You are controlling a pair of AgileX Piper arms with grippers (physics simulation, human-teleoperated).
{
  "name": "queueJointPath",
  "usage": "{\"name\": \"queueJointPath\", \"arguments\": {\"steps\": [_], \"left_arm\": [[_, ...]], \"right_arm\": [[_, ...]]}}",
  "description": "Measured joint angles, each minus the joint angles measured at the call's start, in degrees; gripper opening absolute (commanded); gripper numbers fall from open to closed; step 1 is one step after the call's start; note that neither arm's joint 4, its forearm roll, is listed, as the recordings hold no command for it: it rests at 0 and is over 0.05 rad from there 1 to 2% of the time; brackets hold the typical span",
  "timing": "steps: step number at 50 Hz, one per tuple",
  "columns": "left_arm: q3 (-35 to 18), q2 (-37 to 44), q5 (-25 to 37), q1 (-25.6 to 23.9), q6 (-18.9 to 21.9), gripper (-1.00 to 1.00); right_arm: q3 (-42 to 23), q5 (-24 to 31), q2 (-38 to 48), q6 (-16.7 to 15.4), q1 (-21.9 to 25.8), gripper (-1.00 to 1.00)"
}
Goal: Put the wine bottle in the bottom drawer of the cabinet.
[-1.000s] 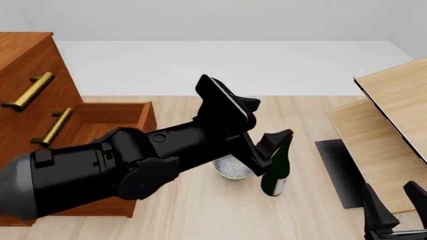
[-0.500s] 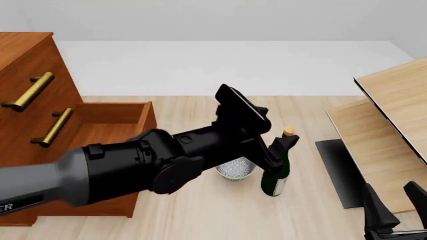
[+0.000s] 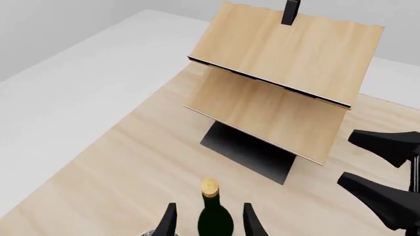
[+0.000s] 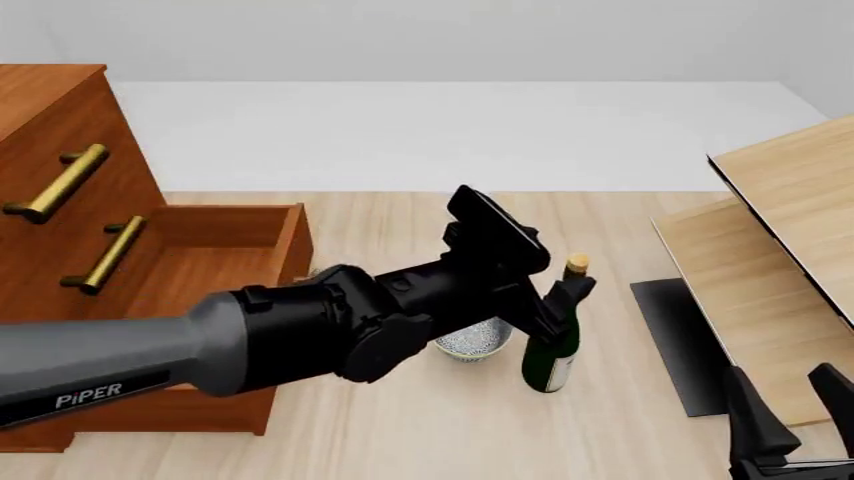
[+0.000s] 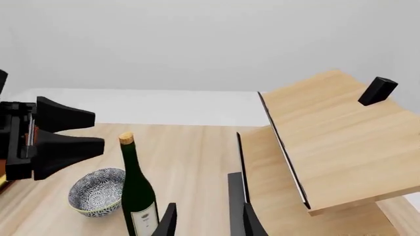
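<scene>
The wine bottle (image 4: 551,345) stands upright on the table just beside the white patterned bowl (image 4: 471,338), with the bottom drawer (image 4: 200,262) pulled out to its left. The right gripper (image 4: 561,300) reaches across at neck height, its fingers apart just short of the bottle (nothing clamped yet). To grip well, it should sit lower on the bottle's body and centre before closing; the left gripper (image 5: 204,222) waits low, also spread.

I see a light-wood surface (image 4: 400,440), pale slanted furniture (image 4: 787,210) at right, and maybe a plain grey wall (image 4: 427,40) behind.
</scene>
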Motion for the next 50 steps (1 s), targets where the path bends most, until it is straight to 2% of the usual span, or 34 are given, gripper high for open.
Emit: {"name": "queueJointPath", "arguments": {"steps": [50], "left_arm": [[-6.1,11.4,-2.2,0.6,0.6,1.0]], "right_arm": [[0.0,0.3,0.1,0.1,-0.4,1.0]]}}
